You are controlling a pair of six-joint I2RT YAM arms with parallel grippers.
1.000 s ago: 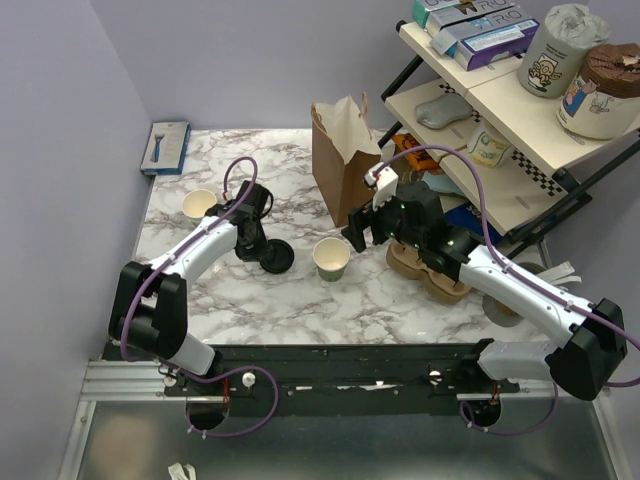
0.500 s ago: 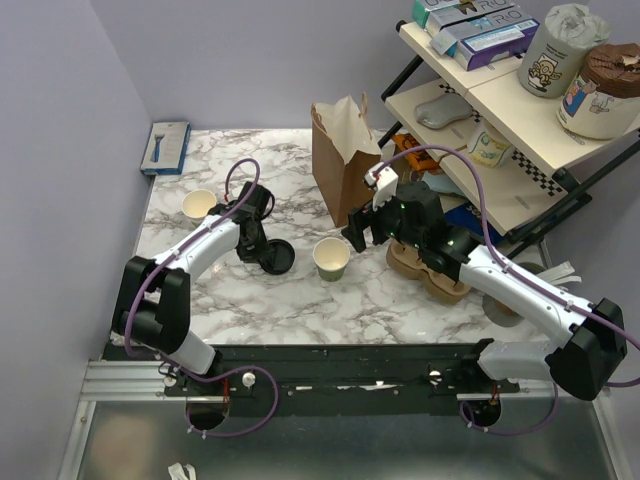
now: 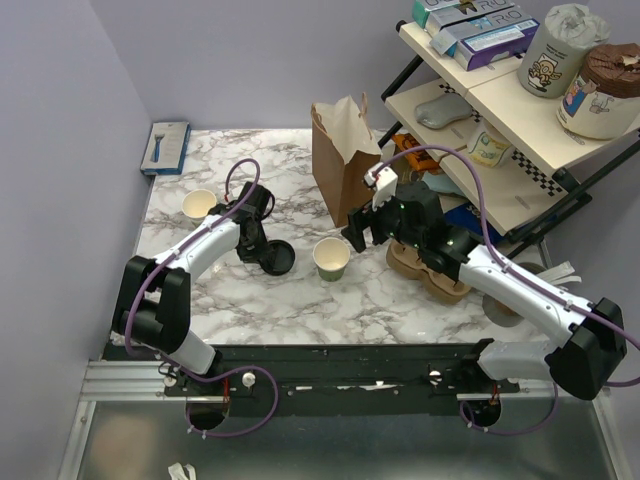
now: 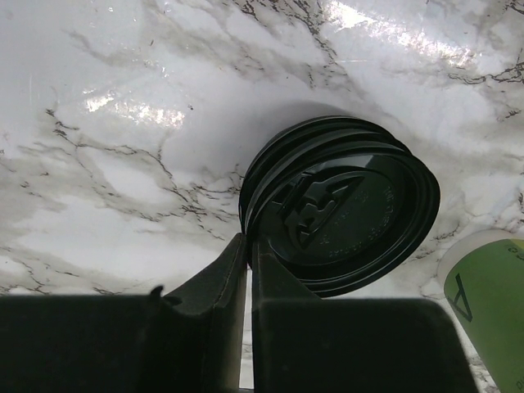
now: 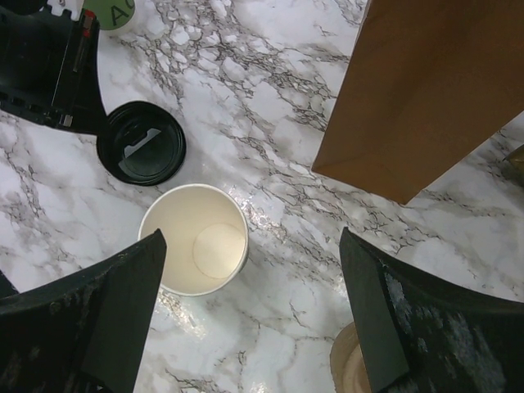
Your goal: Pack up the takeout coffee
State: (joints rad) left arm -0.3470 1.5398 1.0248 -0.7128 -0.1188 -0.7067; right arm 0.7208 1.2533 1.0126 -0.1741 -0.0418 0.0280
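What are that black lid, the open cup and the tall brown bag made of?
The black lid: likely moulded plastic, glossy, with embossed ridges. The open cup: apparently paper, matte cream inside, rolled rim. The brown bag: kraft-type paper, matte, crumpled at its top.

perhaps an A on green cup (image 5: 110,12), shelf box (image 3: 482,38) print unreadable

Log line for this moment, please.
left hand: closed on black lid rim, lid on table | right hand: open over lidless green cup | brown bag: upright, cup outside it
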